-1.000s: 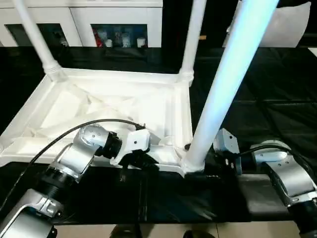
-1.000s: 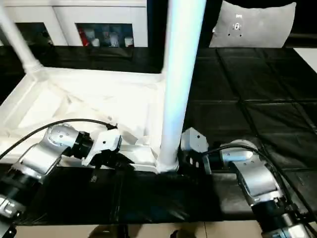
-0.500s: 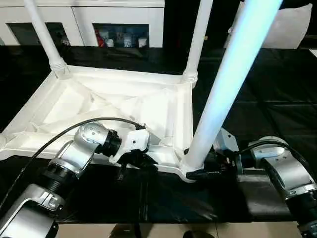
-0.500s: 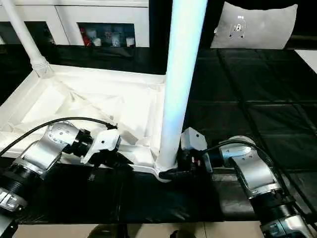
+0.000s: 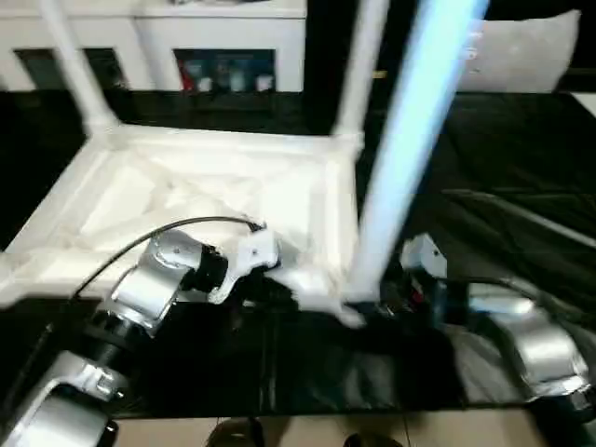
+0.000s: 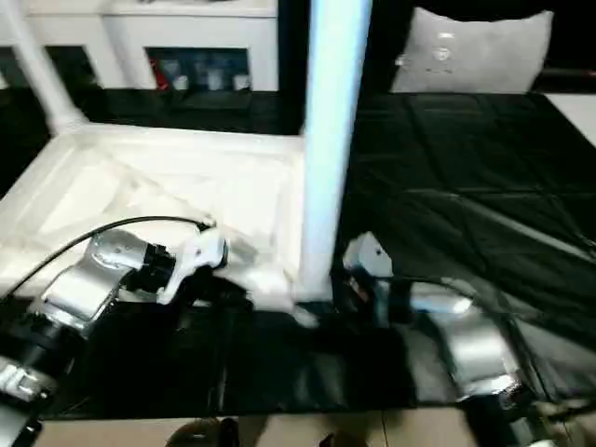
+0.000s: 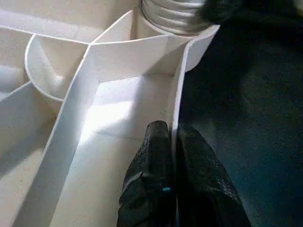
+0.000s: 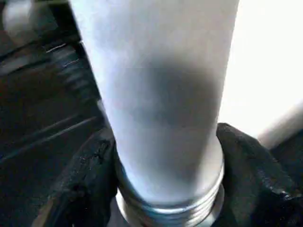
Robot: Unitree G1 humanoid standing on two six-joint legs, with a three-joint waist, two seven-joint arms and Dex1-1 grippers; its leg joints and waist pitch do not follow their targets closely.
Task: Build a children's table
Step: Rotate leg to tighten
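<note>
Tabletop (image 5: 214, 200) rim pinched by left hand (image 7: 173, 142); right hand (image 8: 165, 156) clasps near leg (image 5: 400, 158).

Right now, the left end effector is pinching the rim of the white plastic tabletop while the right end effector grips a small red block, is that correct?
Not quite: the right end effector grips the near white cylindrical tube leg, as the right wrist view shows. The left end effector does pinch the white plastic tabletop rim.

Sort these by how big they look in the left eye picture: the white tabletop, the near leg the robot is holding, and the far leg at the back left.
1. Tabletop, biggest.
2. Near leg; it stands nearest the camera, which exaggerates it.
3. Far leg, smallest-looking, though probably a matching leg.
</note>
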